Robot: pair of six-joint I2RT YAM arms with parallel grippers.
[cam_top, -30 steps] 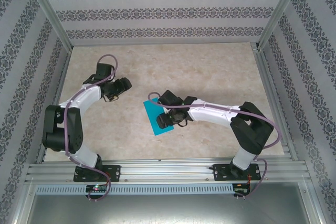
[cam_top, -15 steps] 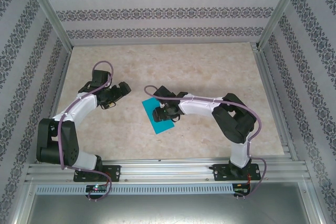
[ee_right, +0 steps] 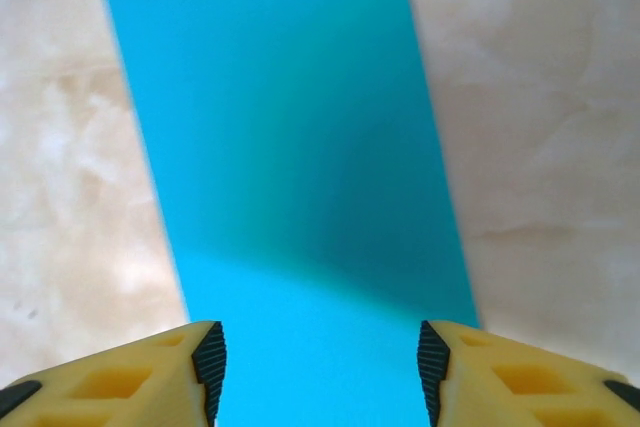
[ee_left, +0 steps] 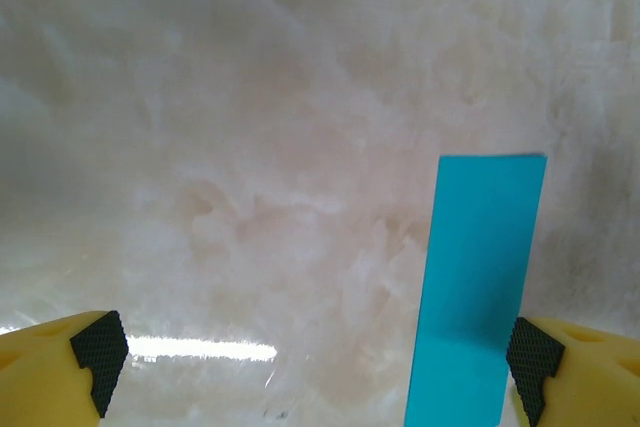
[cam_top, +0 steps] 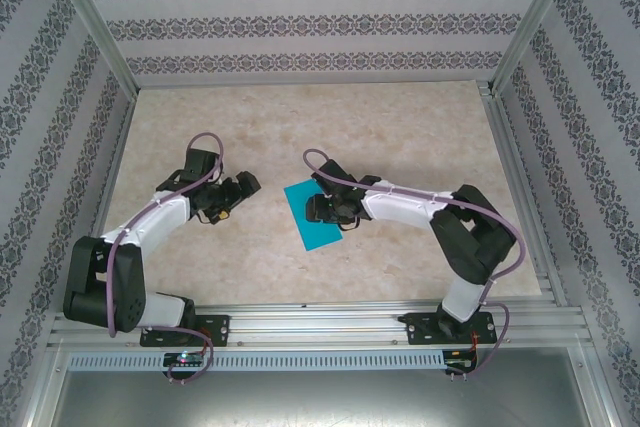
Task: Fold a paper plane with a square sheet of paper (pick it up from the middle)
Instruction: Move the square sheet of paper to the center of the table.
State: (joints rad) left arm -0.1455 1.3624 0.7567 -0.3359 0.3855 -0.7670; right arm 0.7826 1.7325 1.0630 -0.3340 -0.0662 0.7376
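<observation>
Square sheet of paper (cam_top: 320, 233): shifted right on table (cam_top: 400, 127) within 1 s. Right gripper (ee_right: 320, 367): fingers apart, astride it. Left gripper (ee_left: 310, 357): fingers apart, drawn nearer. Pickup judged imminent.

Sheet of paper (cam_top: 320, 233), top view: far right part covered by the right hand (cam_top: 318, 209); layers and creases too small to tell.
Sheet of paper, left wrist view: near end cut off by the bottom edge; part of the right edge behind a fingertip (ee_left: 533, 369).
Sheet of paper, right wrist view: near end and far edge run out of frame.
Contact between right hand and paper: cannot tell.
Counter (ee_left: 250, 147), left wrist view: blurred.
</observation>
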